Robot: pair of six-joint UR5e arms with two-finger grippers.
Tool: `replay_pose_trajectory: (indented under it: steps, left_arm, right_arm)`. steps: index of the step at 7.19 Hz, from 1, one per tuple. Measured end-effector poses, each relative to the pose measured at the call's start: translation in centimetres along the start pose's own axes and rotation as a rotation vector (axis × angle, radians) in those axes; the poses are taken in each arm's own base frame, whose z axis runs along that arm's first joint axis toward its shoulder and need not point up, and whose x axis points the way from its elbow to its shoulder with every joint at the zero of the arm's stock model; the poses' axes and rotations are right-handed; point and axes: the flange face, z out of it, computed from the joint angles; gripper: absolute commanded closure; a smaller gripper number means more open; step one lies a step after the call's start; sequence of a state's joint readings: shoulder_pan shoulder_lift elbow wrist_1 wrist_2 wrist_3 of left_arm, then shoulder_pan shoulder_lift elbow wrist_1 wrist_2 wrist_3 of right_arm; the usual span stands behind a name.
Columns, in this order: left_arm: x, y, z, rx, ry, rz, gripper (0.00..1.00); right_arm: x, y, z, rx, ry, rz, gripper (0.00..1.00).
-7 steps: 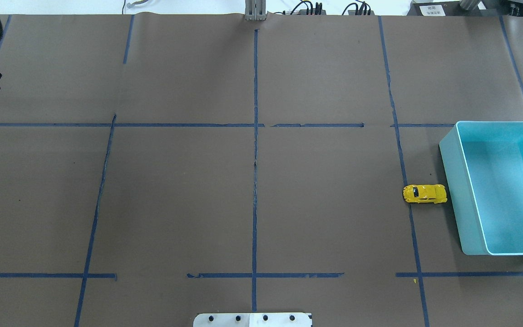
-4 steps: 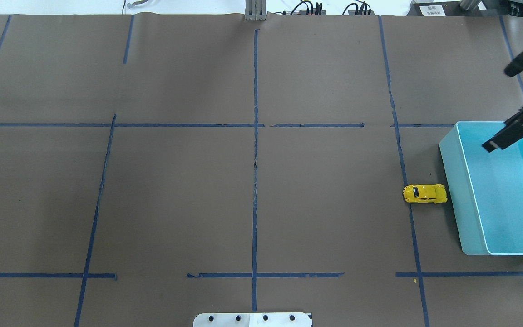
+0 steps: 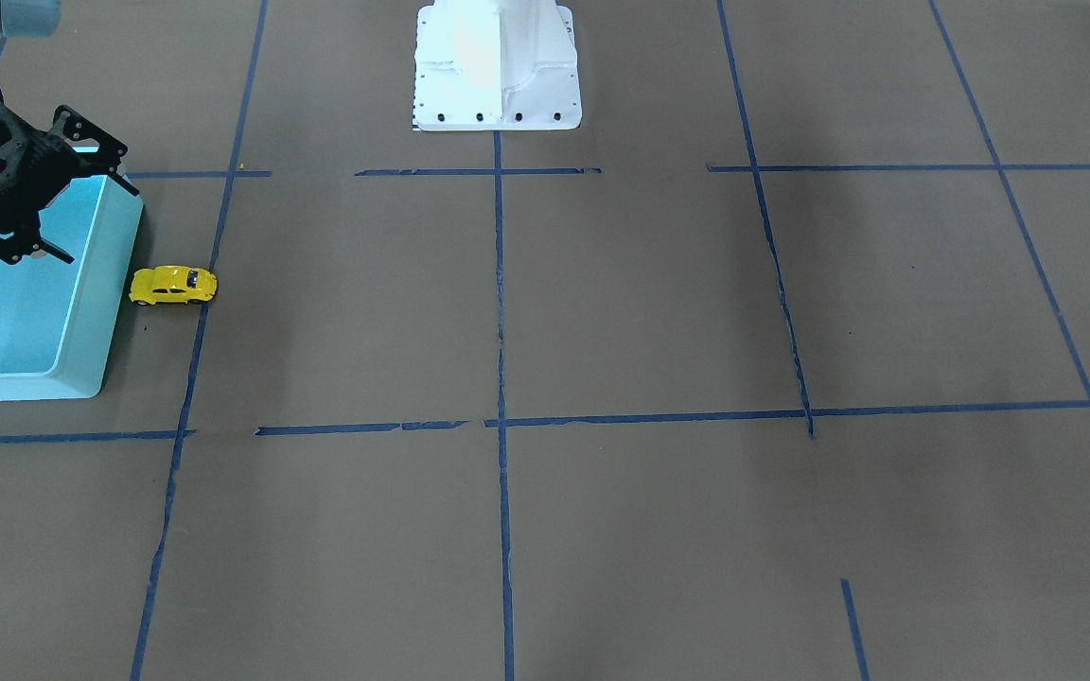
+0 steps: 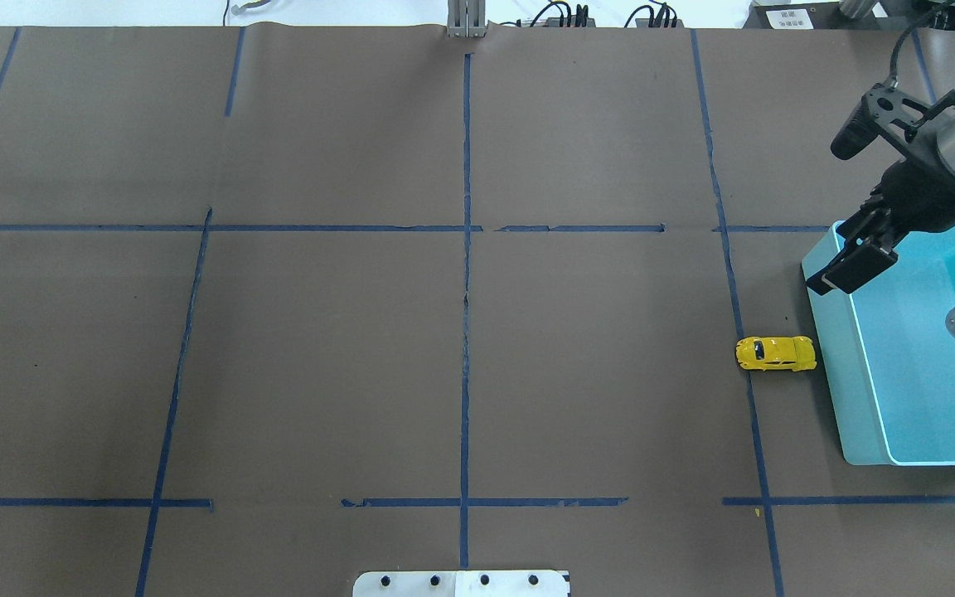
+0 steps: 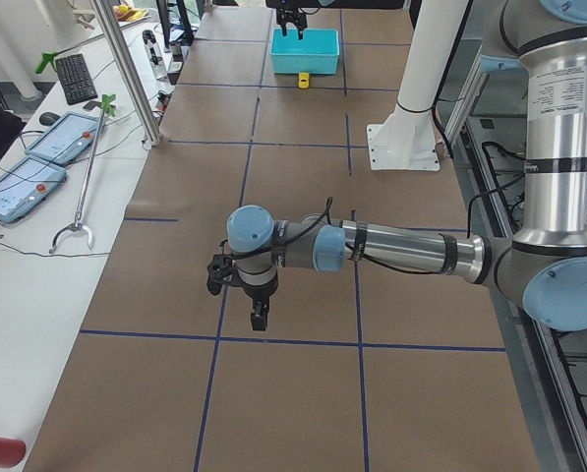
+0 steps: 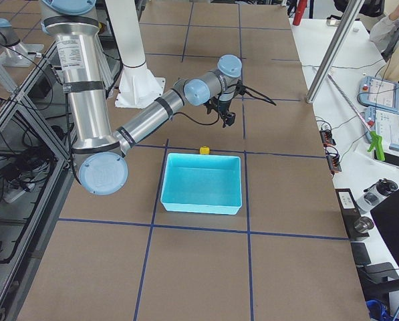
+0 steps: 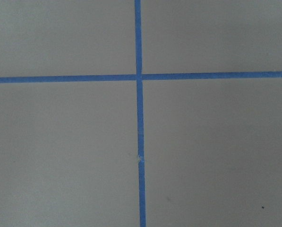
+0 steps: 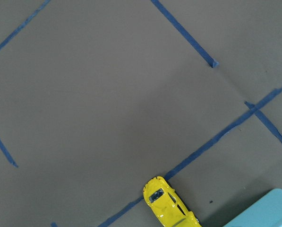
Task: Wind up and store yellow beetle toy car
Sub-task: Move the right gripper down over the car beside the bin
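Observation:
The yellow beetle toy car (image 4: 775,353) stands on the brown table right next to the left wall of the turquoise bin (image 4: 830,373). It also shows in the front view (image 3: 173,285) and at the bottom of the right wrist view (image 8: 170,205). My right gripper (image 4: 849,269) hangs over the bin's far left corner, beyond the car and apart from it. In the front view (image 3: 100,222) its fingers look spread and empty. My left gripper (image 5: 257,315) shows only in the exterior left view, high over the table far from the car. I cannot tell whether it is open or shut.
Blue tape lines cross the brown paper table cover. The robot's white base (image 3: 496,66) stands at the near middle edge. The bin (image 3: 100,312) holds nothing that I can see. Cables and tablets lie beyond the far edge (image 5: 37,147).
The left gripper has left the overhead view at its left edge. The right arm came in from the right and moved left over the bin's far corner. The car has not moved.

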State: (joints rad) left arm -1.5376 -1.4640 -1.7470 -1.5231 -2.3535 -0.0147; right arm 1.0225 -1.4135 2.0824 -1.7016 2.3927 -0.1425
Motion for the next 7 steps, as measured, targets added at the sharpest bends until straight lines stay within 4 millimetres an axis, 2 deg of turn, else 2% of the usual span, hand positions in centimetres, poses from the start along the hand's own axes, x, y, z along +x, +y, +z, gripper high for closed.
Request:
replay_pose_trajectory:
  steps: [1,3,5,7]
  left_arm:
    - [-1.7,0.8,0.4,-0.007,0.010,0.000,0.00]
    - [-3.1,1.3,0.2,0.003,0.011,0.034,0.00]
    - [-3.5,1.3,-0.7,0.032,0.008,0.045,0.00]
    - [-3.4,0.8,-1.1,0.040,0.004,0.046,0.00]
  right_arm:
    - [-2.0,-0.4,-0.1,0.007,-0.010,-0.054,0.00]
    - [-5.5,-0.5,-0.2,0.015,-0.023,-0.182,0.04]
    - [-7.4,0.5,2.9,-0.050,-0.039,-0.252,0.00]
    - [-8.7,1.2,6.6,-0.146,0.039,-0.411,0.01]
